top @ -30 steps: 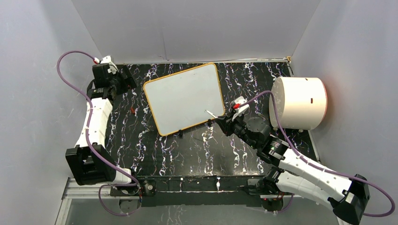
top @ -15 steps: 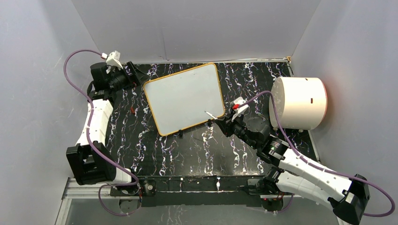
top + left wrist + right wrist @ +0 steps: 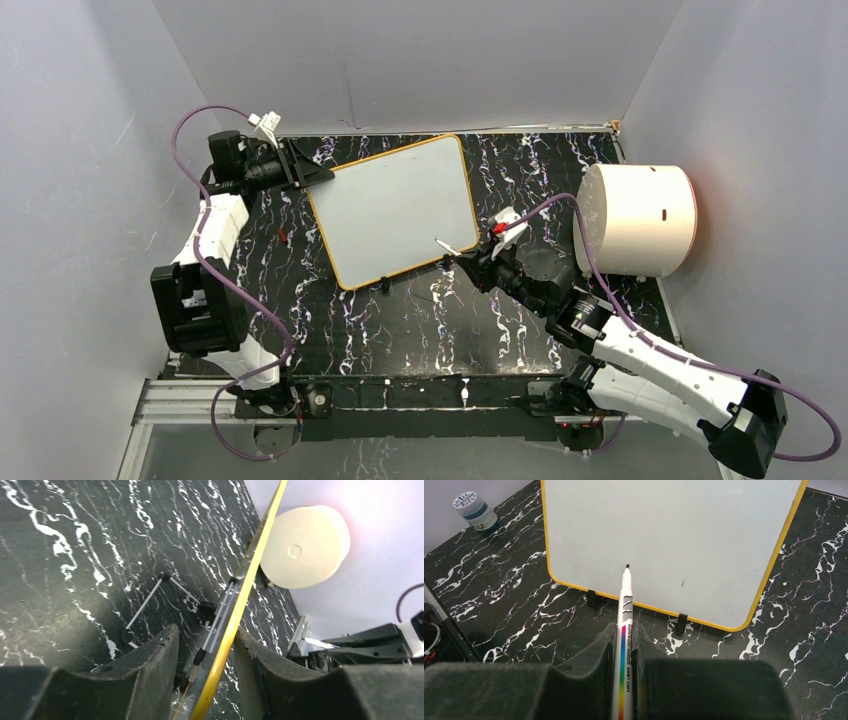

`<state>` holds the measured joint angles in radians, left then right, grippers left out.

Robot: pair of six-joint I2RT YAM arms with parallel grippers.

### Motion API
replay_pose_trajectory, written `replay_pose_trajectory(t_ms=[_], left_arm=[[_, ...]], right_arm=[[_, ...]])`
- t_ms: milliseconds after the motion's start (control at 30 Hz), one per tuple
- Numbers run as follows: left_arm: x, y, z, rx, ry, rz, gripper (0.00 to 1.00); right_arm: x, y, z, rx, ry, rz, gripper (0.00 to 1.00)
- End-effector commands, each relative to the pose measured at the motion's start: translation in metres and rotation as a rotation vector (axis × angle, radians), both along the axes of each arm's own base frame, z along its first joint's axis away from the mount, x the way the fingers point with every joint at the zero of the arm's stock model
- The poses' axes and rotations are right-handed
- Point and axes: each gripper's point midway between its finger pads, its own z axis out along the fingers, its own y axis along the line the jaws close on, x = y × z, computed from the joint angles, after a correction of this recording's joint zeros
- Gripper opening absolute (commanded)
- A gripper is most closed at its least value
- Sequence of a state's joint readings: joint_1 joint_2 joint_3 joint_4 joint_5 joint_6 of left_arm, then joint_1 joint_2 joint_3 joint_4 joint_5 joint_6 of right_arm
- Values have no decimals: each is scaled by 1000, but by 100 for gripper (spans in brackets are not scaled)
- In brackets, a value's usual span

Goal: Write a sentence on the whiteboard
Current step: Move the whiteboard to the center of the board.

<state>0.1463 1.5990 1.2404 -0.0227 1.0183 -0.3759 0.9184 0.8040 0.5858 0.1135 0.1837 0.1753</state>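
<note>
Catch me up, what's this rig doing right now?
The right hand grips an uncapped marker, its tip over the whiteboard near the board's near edge; whether it touches, I can't tell. The left hand straddles the whiteboard's far-left edge, fingers either side with gaps, not clamped yet. No sentence is written so far.

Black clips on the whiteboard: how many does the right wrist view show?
2, on the near edge of the whiteboard: one clip left of the marker, another right of it. More may be hidden.
</note>
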Motion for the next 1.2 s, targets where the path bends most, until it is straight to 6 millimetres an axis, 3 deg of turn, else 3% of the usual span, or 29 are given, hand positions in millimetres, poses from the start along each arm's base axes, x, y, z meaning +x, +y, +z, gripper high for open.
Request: replay_pose_trajectory(t_ms=[0, 200, 400, 567, 900, 933, 1067, 1167], left_arm=[[-17, -22, 26, -57, -89, -181, 39], [-29, -34, 19, -97, -76, -277, 15], [-50, -52, 17, -115, -120, -396, 1], [-63, -66, 11, -111, -140, -451, 0], [-69, -101, 1, -59, -150, -479, 0], [-69, -102, 2, -55, -153, -474, 1], [-68, -99, 8, -14, -187, -428, 28], [-66, -95, 15, 25, -220, -389, 43]], right_arm=[[4, 6, 34, 71, -77, 9, 0], [4, 9, 33, 71, -82, 26, 0], [1, 11, 33, 64, -97, 52, 0], [1, 10, 35, 64, -115, 54, 0], [5, 10, 42, 47, -109, 35, 0], [5, 10, 43, 43, -108, 39, 0], [4, 11, 45, 35, -106, 46, 0], [4, 13, 45, 19, -98, 54, 0]])
